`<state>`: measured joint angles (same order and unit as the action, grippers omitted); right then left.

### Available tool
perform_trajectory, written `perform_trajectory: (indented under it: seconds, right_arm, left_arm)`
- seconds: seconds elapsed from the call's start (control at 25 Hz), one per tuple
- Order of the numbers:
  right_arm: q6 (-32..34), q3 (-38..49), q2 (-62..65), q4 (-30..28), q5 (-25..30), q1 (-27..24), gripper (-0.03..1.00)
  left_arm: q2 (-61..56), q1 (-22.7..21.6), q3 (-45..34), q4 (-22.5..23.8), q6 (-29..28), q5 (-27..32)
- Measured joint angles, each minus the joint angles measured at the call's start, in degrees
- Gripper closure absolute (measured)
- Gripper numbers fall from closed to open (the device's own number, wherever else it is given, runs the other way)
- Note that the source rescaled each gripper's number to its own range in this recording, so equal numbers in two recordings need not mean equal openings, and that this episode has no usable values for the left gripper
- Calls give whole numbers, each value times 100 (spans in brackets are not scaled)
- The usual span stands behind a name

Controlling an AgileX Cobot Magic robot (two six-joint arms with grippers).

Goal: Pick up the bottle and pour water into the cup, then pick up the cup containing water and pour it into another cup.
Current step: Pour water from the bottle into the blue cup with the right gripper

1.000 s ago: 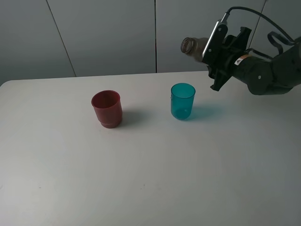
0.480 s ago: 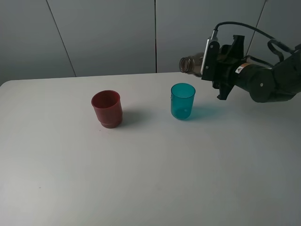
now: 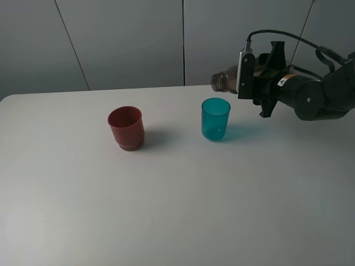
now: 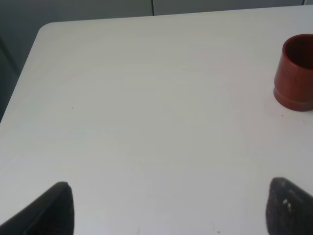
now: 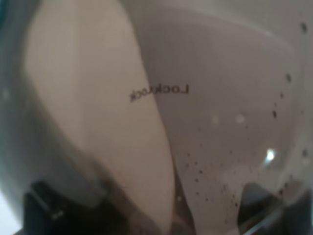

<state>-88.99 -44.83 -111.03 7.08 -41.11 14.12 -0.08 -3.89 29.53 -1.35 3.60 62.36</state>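
My right gripper (image 3: 249, 75) is shut on the smoky grey-brown bottle (image 3: 224, 81) and holds it tipped nearly level, its open neck pointing left just above and slightly behind the teal cup (image 3: 215, 118). The bottle's translucent wall (image 5: 195, 107) fills the right wrist view. The teal cup stands upright on the white table (image 3: 166, 194). The dark-red cup (image 3: 126, 128) stands upright to its left and also shows in the left wrist view (image 4: 295, 72). My left gripper (image 4: 166, 208) is open over bare table, well short of the red cup; it is outside the exterior view.
The table's far edge and left corner (image 4: 46, 29) lie near the grey wall panels (image 3: 127, 39). The right arm's cable (image 3: 288, 34) loops above the wrist.
The right gripper has lowered and rotated the bottle from mouth-up tilt to nearly level, bringing its neck down closer over the teal cup. The cups have not moved.
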Motion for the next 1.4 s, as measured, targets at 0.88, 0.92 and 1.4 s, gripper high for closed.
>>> perform_trajectory:
  seconds: [0.88,0.92,1.4]
  right_arm:
    - [-565,0,0,-25,0,-92,92]
    - [-596,0,0,-25,0,-92,92]
    - [-910,0,0,-12,0,-157,92]
  left_arm:
    - [0,0,0,0,0,0]
    - [0,0,0,0,0,0]
    - [0,0,0,0,0,0]
